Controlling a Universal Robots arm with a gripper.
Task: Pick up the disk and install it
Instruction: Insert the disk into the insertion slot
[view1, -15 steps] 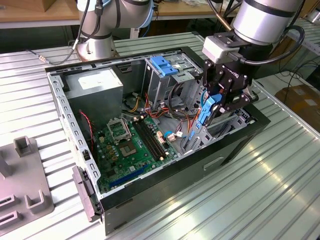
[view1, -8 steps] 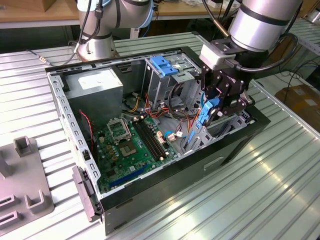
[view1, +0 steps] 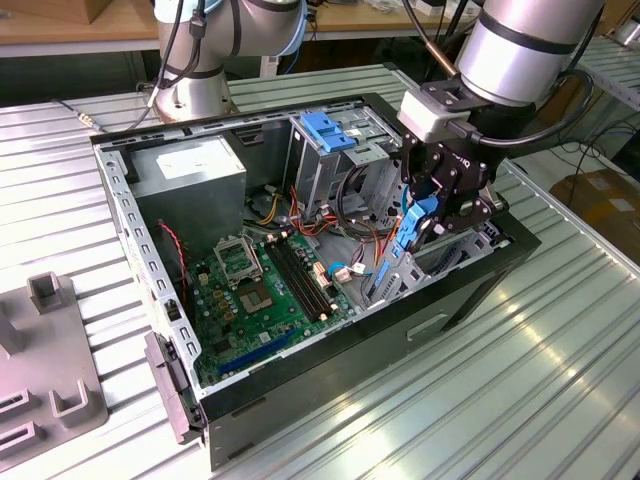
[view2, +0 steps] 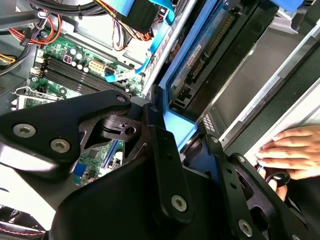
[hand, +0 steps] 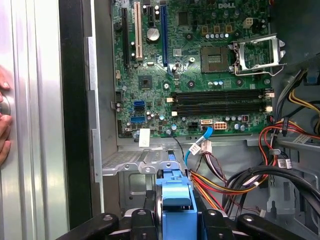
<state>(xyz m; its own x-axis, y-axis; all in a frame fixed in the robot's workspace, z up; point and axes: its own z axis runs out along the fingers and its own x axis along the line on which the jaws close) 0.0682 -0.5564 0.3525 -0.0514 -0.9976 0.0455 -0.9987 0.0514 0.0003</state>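
Open computer case (view1: 150, 262) lies on its side on the slatted metal table (view1: 560, 380), open face up, so that the bays can be reached from above.

- Gripper (view1: 432, 212) hangs over the case's end toward the exterior view's right, just beside the metal drive cage (view1: 345, 165).
- Fingers (view2: 162, 165) are clamped on the disk (view1: 400, 255) by the end of its blue carrier. In the first wrist view the blue tab sits squeezed between the two black fingers.
- The disk stands on edge, tilted a little, with its lower end down inside the slot along that end wall. Judged to be held by the carrier end so that the body can slide into the narrow bay while the fingers stay clear of the walls.
- In the second wrist view the connector edge of the disk faces the case's outer wall, away from the loose cables (view2: 125, 35).
- How far it is seated: cannot tell. The upper part stands above the case rim in the exterior view.
- Motherboard (hand: 200, 65) covers the case floor. The power-supply box (view1: 190, 170) sits in the far corner, well apart from the work.
- Blue bracket (view1: 328, 130) on top of the cage is untouched.
- A person's hand (view2: 292, 150) rests just outside the black wall of the case. Its purpose is not clear.
- Grey fixture (view1: 50, 345) sits near the table's edge at the exterior view's left, apart from the case.
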